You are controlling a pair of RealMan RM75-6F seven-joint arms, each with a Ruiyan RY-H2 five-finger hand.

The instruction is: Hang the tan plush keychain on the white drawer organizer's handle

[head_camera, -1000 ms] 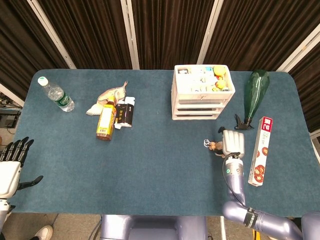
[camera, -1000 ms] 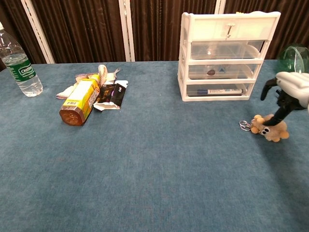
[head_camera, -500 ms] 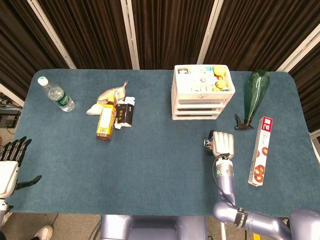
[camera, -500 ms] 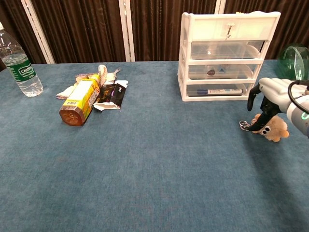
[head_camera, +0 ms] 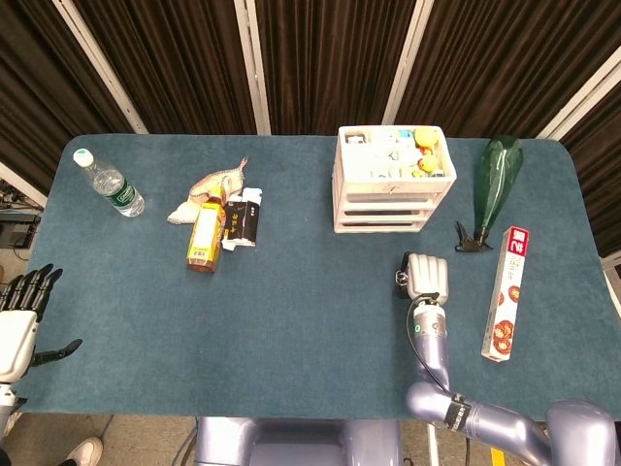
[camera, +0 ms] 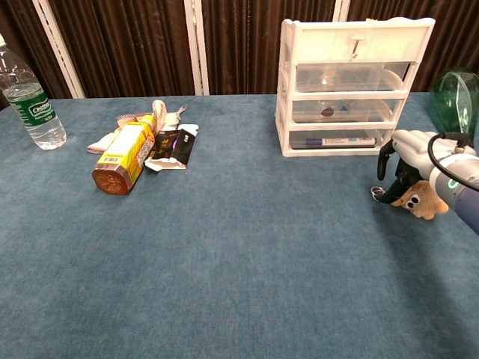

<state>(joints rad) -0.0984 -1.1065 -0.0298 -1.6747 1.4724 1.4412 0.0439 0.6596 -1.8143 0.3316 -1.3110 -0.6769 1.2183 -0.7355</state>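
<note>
The tan plush keychain (camera: 422,202) lies on the blue table at the right, its metal ring (camera: 378,194) pointing left. My right hand (camera: 414,152) hovers right over it, dark fingers (camera: 399,177) hanging down onto the plush's head beside the ring; a firm grip does not show. In the head view the right hand (head_camera: 427,276) hides the plush. The white drawer organizer (camera: 355,86) stands just behind, with a small handle (camera: 357,46) on its top drawer. At the table's near left edge, my left hand (head_camera: 19,325) holds nothing, fingers spread.
A green glass bottle (head_camera: 495,189) and a long red-and-white box (head_camera: 506,291) lie right of the hand. A yellow bottle (camera: 122,157), snack packets (camera: 174,144) and a water bottle (camera: 28,97) sit at the left.
My right hand has slid left over the plush, and its fingers now reach down at the ring end. The plush and the left hand have barely moved.
</note>
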